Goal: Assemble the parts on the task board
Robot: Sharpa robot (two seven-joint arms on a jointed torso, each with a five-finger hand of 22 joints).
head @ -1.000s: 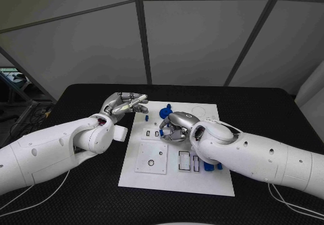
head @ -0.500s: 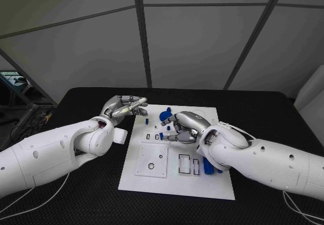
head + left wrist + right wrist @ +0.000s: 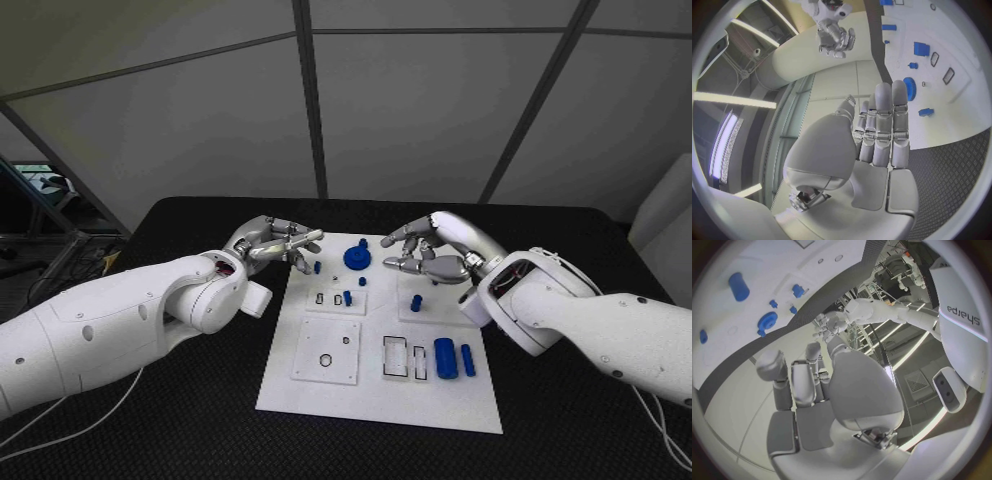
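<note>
The white task board [image 3: 378, 396] lies in the middle of the black table. On it stand a round blue gear [image 3: 356, 259], a small blue peg [image 3: 415, 302] and other small blue pieces, and two blue cylinders [image 3: 446, 358] lie near its right edge. My left hand [image 3: 281, 245] hovers at the board's far left corner, fingers apart, holding nothing. My right hand [image 3: 433, 250] hangs above the board's far right part, fingers loosely spread and empty. The left wrist view shows straight, empty fingers [image 3: 882, 125] and the gear [image 3: 909, 87]. The right wrist view shows the gear [image 3: 767, 320] and a cylinder [image 3: 737, 286].
A raised white plate with an oval hole [image 3: 327, 350] and framed rectangular slots [image 3: 395, 356] occupy the board's near half. Black table [image 3: 577, 400] surrounds the board on all sides. Grey wall panels stand behind the table.
My right hand has lifted off the board's middle and drawn back toward the far right, uncovering the small blue pieces there. My left hand has stayed at the far left corner.
</note>
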